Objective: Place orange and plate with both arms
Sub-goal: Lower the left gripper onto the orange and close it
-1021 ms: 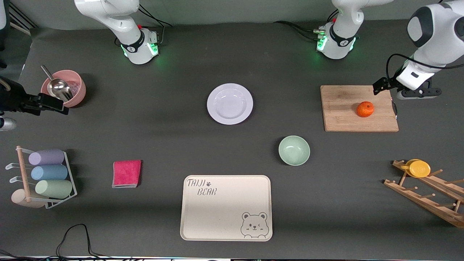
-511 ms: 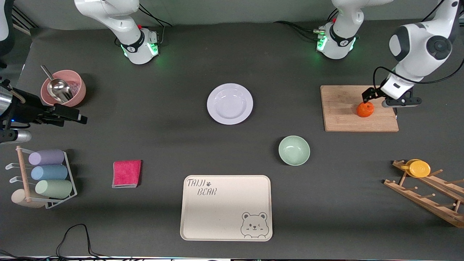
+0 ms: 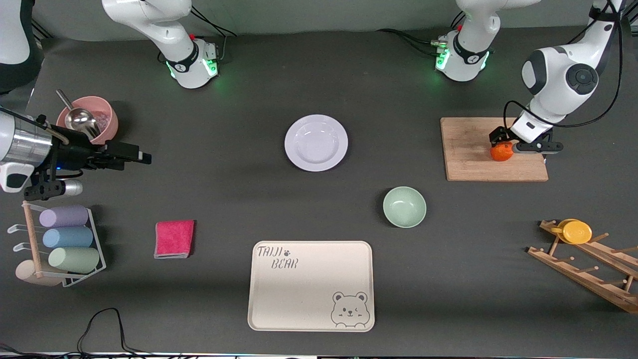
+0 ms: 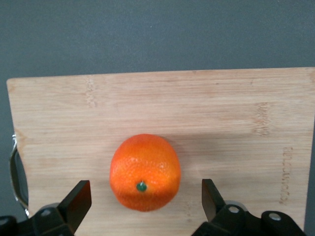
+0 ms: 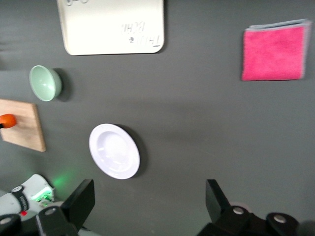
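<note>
Lowering left claw (image 4: pixel 142 201) now nears bright dimpled orange (image 4: pixel 145 172).

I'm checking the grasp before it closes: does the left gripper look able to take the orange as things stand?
Not yet. The left gripper is open, with the orange on the cutting board still below its fingers, and nothing else near.

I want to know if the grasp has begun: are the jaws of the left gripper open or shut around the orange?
Open. In the left wrist view the left gripper is still above the orange on the cutting board.
</note>
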{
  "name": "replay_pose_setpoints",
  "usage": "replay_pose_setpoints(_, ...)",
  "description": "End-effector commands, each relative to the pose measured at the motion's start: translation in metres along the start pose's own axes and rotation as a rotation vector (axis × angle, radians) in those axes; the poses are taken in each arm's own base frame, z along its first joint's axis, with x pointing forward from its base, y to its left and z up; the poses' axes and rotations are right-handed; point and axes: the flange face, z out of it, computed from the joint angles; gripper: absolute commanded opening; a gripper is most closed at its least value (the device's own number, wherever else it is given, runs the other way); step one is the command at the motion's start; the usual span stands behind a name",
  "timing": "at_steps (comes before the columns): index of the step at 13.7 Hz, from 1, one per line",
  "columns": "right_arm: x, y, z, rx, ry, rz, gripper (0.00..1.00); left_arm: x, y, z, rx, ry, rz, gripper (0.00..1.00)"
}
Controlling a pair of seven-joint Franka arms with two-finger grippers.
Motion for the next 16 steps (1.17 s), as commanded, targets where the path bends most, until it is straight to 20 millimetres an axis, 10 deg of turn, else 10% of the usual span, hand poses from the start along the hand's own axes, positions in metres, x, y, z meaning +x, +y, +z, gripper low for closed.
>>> replay_pose_setpoints(1, -0.003, 0.0, 0.008, 0.062, -0.03, 0.018, 1.0, -0.006, 0.0, 0.025, 0.006, 0.001, 0.062, 1.0)
replay_pose_setpoints(9, 0.002, -0.019, 0.018, 0.182, -0.024, 0.01, 1.0, -0.01, -0.012, 0.028, 0.004, -0.007, 0.113, 1.0)
replay_pose_setpoints(16, 0.005, 0.006, 0.074, 0.283, -0.099, -0.073, 1.0, -0.007, -0.012, 0.031, 0.005, 0.0, 0.102, 0.52)
